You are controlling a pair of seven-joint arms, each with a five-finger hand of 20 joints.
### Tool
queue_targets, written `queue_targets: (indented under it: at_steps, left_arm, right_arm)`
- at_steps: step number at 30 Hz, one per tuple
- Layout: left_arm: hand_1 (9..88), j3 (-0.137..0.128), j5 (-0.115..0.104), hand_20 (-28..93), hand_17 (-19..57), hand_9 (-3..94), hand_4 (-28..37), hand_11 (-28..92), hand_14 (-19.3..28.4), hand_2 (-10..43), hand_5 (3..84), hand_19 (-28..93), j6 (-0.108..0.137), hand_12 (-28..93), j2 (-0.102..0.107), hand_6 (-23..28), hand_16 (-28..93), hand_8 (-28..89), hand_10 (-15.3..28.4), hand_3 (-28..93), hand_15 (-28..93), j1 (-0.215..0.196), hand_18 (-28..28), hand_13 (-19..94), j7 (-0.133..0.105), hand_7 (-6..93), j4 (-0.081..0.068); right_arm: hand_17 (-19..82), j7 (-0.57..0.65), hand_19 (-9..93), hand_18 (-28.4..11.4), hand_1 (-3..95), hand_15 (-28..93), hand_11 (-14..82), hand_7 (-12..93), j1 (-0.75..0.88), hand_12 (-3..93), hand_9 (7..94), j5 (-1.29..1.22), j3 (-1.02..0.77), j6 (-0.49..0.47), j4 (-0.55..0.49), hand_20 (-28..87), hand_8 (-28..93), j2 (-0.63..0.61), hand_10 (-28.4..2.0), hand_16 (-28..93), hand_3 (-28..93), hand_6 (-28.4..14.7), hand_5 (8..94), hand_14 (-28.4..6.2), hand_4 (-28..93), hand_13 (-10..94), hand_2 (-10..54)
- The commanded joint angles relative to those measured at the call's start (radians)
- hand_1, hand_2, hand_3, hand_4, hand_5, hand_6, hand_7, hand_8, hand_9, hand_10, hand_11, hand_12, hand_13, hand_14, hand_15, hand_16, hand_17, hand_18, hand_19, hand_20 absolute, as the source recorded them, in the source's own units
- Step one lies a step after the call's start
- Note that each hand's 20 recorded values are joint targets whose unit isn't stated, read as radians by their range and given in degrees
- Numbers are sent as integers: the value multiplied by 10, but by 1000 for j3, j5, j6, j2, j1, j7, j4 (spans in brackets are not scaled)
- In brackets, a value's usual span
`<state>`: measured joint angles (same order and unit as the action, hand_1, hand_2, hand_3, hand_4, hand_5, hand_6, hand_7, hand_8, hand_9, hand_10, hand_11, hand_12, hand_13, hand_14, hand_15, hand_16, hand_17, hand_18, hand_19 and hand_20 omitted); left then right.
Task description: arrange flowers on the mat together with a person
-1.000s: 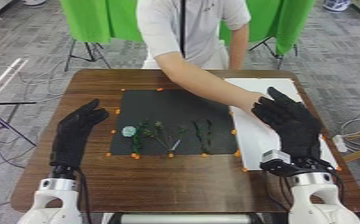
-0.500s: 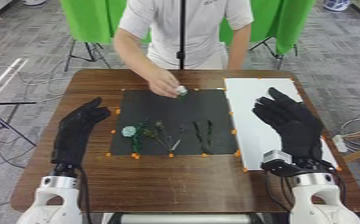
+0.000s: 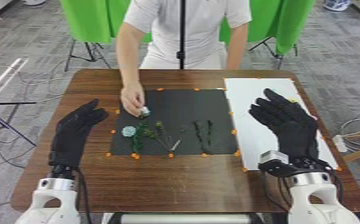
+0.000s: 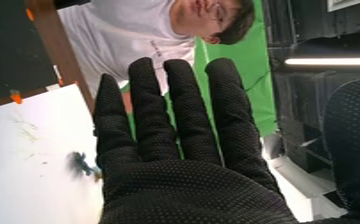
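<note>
- Two robot hands in black fabric: left hand (image 3: pixel 77 125) at the frame's left, right hand (image 3: pixel 292 122) at right over one white sheet (image 3: pixel 244 91); both released, fingers loosely extended.
- One person's hand (image 3: pixel 132 99), left of centre, holds one pale flower (image 3: pixel 144 113) above the dark mat (image 3: pixel 181 105).
- One rounded pale-blue flower head (image 3: pixel 129 131), mat's left.
- Two slender green stems (image 3: pixel 209 134), mat's right.
</note>
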<state>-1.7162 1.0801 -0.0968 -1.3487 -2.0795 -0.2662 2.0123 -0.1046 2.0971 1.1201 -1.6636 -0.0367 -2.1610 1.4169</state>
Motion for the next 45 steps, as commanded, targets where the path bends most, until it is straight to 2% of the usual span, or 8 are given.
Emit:
queue_targets:
  at_steps: [1,12,20,30,35,40,42,45]
  left_arm:
    - [236,-7,-7,163,26,473,-207,175,190,-46,485,63,6,161,-2,45,44,-47,138,680,198,-11,136,366,12,115,-2]
    - [235,-29,-8,163,26,472,-206,174,189,-48,484,64,7,162,40,44,45,-47,139,681,199,-22,136,366,8,115,-1]
    - [235,-29,-4,163,26,471,-207,173,189,-49,485,63,5,162,33,45,45,-47,138,682,198,-17,136,366,7,115,-3]
    - [236,-33,-8,161,24,469,-205,174,188,-51,483,69,23,163,-1,44,45,-47,137,682,196,-16,148,363,-11,116,-2]
    - [240,-33,-11,161,29,456,-203,171,187,-55,481,82,23,163,-1,45,46,-47,137,681,191,-23,165,358,-8,115,0]
    - [242,-32,-8,161,29,451,-201,171,186,-57,478,95,26,164,0,45,48,-46,136,680,189,-27,168,356,-12,114,3]
    - [242,-33,-10,160,28,452,-201,171,187,-58,478,94,31,164,1,45,48,-46,137,680,189,-27,164,356,-11,114,5]
    - [243,-34,-7,159,27,455,-200,173,187,-57,479,89,34,165,0,45,49,-46,138,679,191,-33,158,357,-12,114,9]
  right_arm:
    - [190,5,152,-169,109,128,64,111,6,140,500,-6,5,6,-4,304,-77,-5,-147,224,759,-7,489,-155,-159,411,42]
    - [190,-14,153,-169,108,128,64,110,-4,140,499,4,-2,-3,0,304,-77,-5,-146,223,761,-7,490,-154,-158,410,39]
    - [190,-16,153,-169,115,128,64,112,-8,140,500,7,-1,6,2,304,-77,-6,-146,224,764,-7,490,-153,-159,410,30]
    - [192,-70,164,-167,163,130,66,120,-47,147,503,104,-49,51,8,314,-79,-50,-143,224,771,-4,492,-147,-160,413,-30]
    - [194,-51,215,-168,212,134,66,131,-94,151,503,381,-91,156,8,346,-83,-123,-139,225,768,-2,491,-140,-166,422,-75]
    - [216,107,323,-156,264,151,72,145,-176,165,519,848,-112,274,58,395,-89,-254,-140,232,760,-5,502,-133,-174,480,-94]
    - [221,148,368,-154,278,160,84,154,-200,176,538,1015,-127,270,99,411,-90,-310,-138,238,760,-4,515,-129,-178,512,-95]
    - [223,199,425,-156,291,167,99,165,-215,188,544,1160,-160,165,137,430,-93,-374,-135,248,761,-1,525,-126,-188,538,-95]
